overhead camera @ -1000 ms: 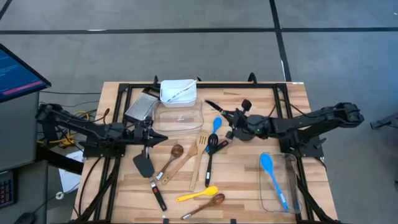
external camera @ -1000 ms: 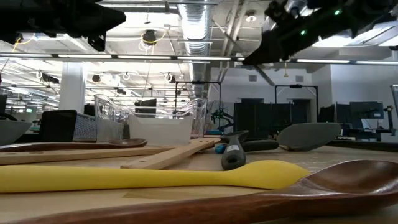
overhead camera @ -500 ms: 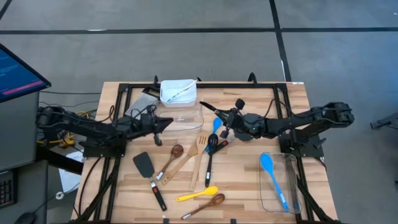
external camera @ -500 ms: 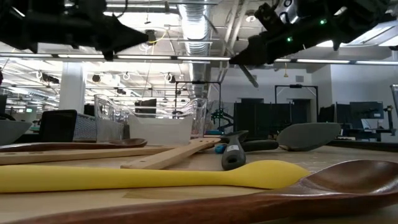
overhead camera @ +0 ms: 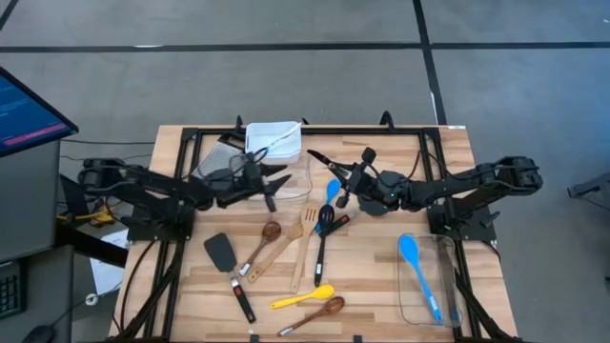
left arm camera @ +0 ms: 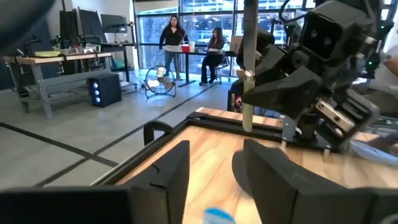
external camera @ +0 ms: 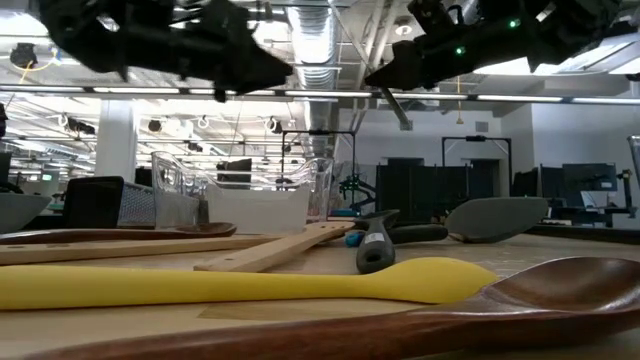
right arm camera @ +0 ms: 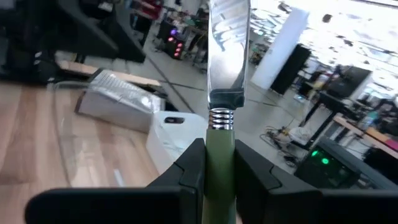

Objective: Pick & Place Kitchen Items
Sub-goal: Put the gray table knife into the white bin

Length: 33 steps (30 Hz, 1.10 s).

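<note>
Where right gripper clamps green-handled knife, we see smooth steel blade; left gripper spread, empty.

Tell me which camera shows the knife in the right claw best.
The right wrist view: the knife fills the frame, green handle clamped in the right claw. The high view shows a thin sliver; the left wrist view shows it partly; the low view hardly at all.

You're in an open-plan robotics lab, not a kitchen.

Your wooden table sits on a grey floor with a monitor at its 9 o'clock; beyond it you see exposed ceiling ducts, workbenches, dark equipment racks, and two people by glass walls.
</note>
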Each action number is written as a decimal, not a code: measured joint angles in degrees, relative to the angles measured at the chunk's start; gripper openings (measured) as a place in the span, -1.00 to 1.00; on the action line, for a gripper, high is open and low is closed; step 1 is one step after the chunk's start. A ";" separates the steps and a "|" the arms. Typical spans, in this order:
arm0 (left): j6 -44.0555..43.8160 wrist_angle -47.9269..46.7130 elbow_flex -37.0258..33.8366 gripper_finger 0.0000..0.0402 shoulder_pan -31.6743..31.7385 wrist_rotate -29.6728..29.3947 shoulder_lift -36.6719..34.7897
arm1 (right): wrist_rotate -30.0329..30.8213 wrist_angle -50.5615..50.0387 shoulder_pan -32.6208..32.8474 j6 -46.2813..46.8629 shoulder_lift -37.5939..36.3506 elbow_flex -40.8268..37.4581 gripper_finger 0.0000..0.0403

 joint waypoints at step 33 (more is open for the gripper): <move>-3.43 3.92 19.13 -0.17 4.03 5.96 17.30 | 4.23 9.42 -0.17 -8.02 6.29 0.02 -0.75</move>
